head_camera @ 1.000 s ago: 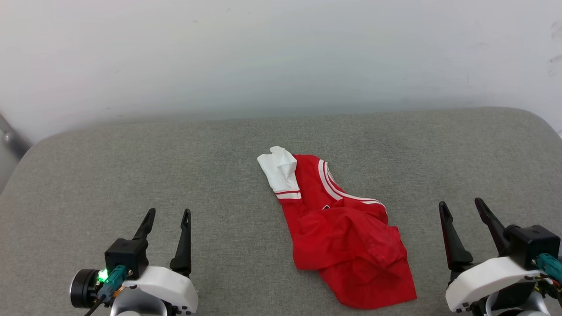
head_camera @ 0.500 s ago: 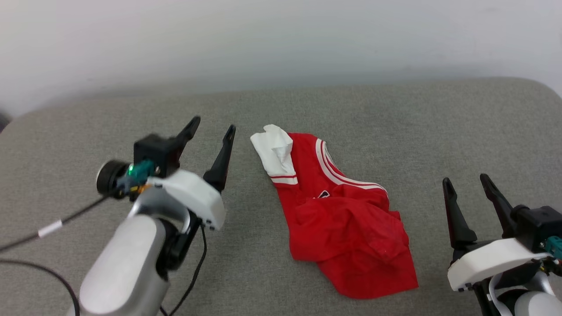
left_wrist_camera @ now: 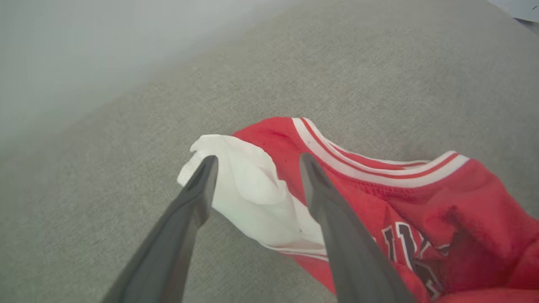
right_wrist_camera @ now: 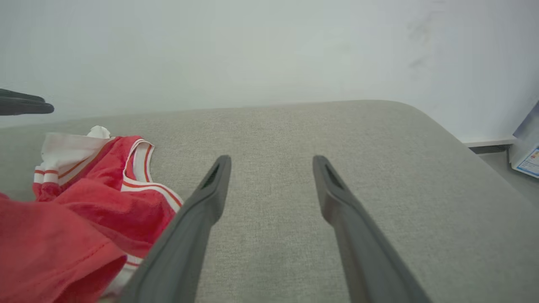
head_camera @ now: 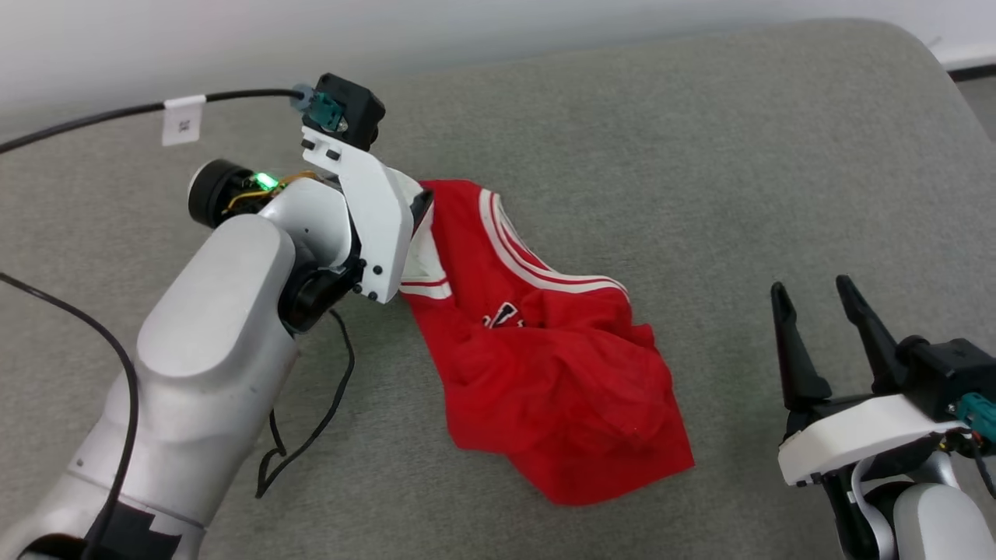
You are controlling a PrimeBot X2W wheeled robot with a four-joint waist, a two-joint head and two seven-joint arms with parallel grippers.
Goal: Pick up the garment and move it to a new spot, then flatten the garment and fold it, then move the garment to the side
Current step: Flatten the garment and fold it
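Note:
The garment (head_camera: 545,365) lies crumpled on the grey cushion, red with a white sleeve and a striped collar. Black letters show on its front (left_wrist_camera: 400,240). My left gripper (head_camera: 416,206) hangs over the garment's far left end, its fingers mostly hidden behind the white wrist housing. In the left wrist view the left gripper (left_wrist_camera: 257,159) is open, with the white sleeve (left_wrist_camera: 252,189) between its two fingers; whether they touch the cloth I cannot tell. My right gripper (head_camera: 811,286) stands open to the right of the garment and apart from it. Its fingers (right_wrist_camera: 202,219) point over bare cushion, with the garment (right_wrist_camera: 84,210) to their left.
The grey cushion (head_camera: 700,155) has a rounded far right corner, with a white wall (right_wrist_camera: 252,42) behind it. A black cable (head_camera: 78,128) with a white tag runs to the left wrist, and another cable (head_camera: 311,435) loops beside the left arm. A box (right_wrist_camera: 526,155) stands on the floor past the right edge.
My left arm has swung forward and rightward until its open fingers straddle the white sleeve. The head camera has tilted down. The right gripper has moved a little and the garment has stayed put.

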